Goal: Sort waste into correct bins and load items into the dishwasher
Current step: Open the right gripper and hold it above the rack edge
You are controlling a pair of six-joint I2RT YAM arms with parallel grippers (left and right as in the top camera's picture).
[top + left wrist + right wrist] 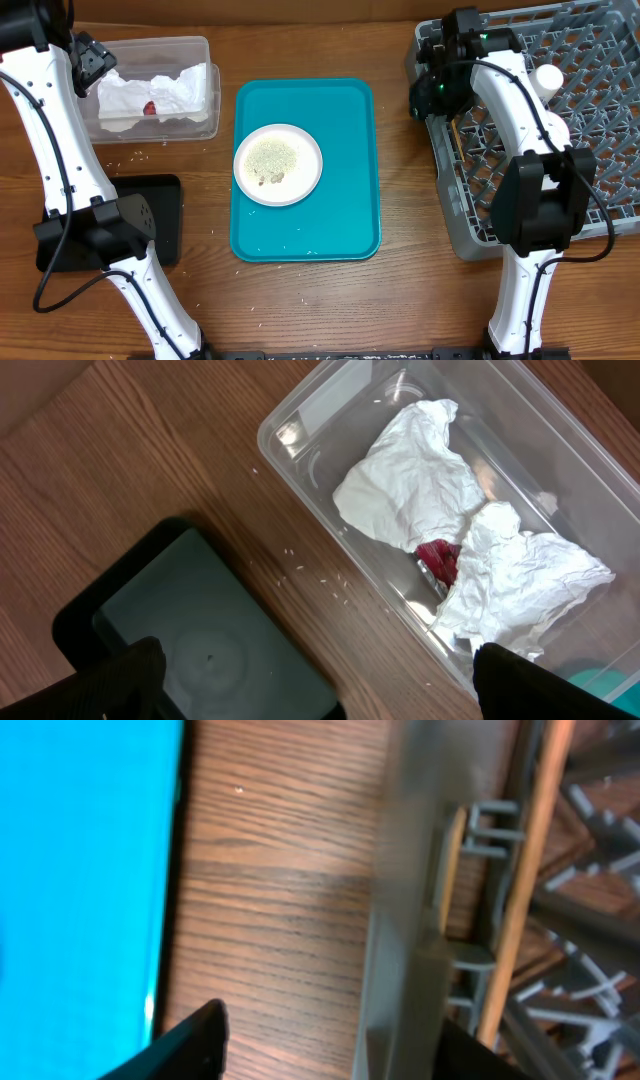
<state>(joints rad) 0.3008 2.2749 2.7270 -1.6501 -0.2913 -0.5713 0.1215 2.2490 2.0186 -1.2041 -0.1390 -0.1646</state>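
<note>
Left fingers [120, 685], spread wide and empty, hang over the far-left corner of the surface, above the tub [160, 41]. Inside it a crumpled napkin [420, 470] lies with its long axis along the tub's length, and a red wrapper [438, 558] is tucked in its folds. Loose rice [300, 565] dots the surface between the tub and the black tray [190, 630] at the left edge.

At mid-surface the plate [312, 150] sits flat on the teal tray [350, 200], coated in rice scraps. If it is tipped carelessly on its way to a bin, it would likely shed grains over tray and surface.

At the right edge, the right fingers [190, 1045] stand apart, pinching nothing, over the left wall of the rack [600, 120]. Chopsticks [520, 890] lie just inside that wall. Their long axis is parallel to it, running from the near side toward the far side of the surface. Which end is the tip cannot be told. Thin as they are, they could slip through the lattice. A careless sweep could also catch a finger on the wall and jolt the rack. A cup [548, 78] sits among the pegs toward the rack's far edge.
</note>
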